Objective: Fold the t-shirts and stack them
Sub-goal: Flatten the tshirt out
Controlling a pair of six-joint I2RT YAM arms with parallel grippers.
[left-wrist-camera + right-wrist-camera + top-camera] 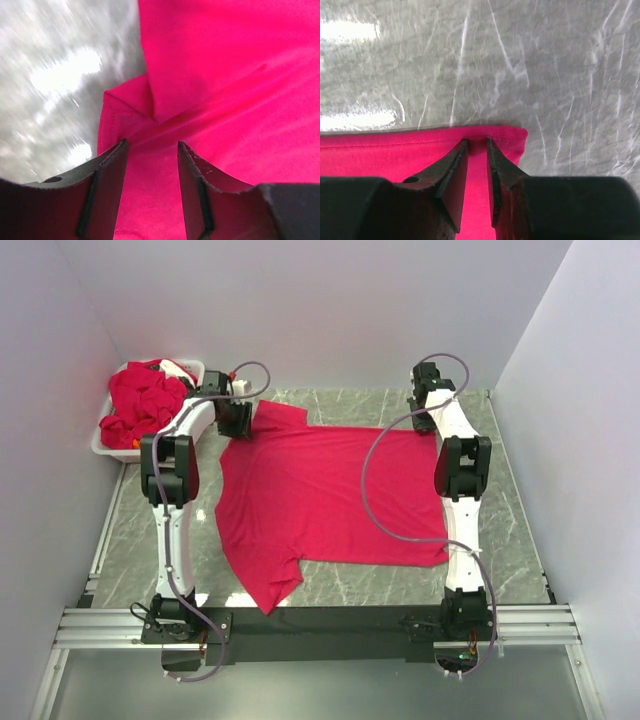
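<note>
One crimson t-shirt (330, 490) lies spread flat in the middle of the marble table, sleeves to the left. My left gripper (238, 420) is open just above its far-left sleeve. In the left wrist view my left gripper (151, 146) has its jaws wide apart over the red fabric (225, 75), beside a sleeve fold. My right gripper (421, 422) is at the shirt's far-right corner. In the right wrist view my right gripper (477, 141) has a narrow gap between its jaws, which straddle the hem (370, 155) near the corner; the fabric still lies flat.
A white bin (100, 447) at the far left holds a heap of more red t-shirts (145, 405). Bare marble table (520, 530) shows around the spread shirt. White walls close in the back and both sides.
</note>
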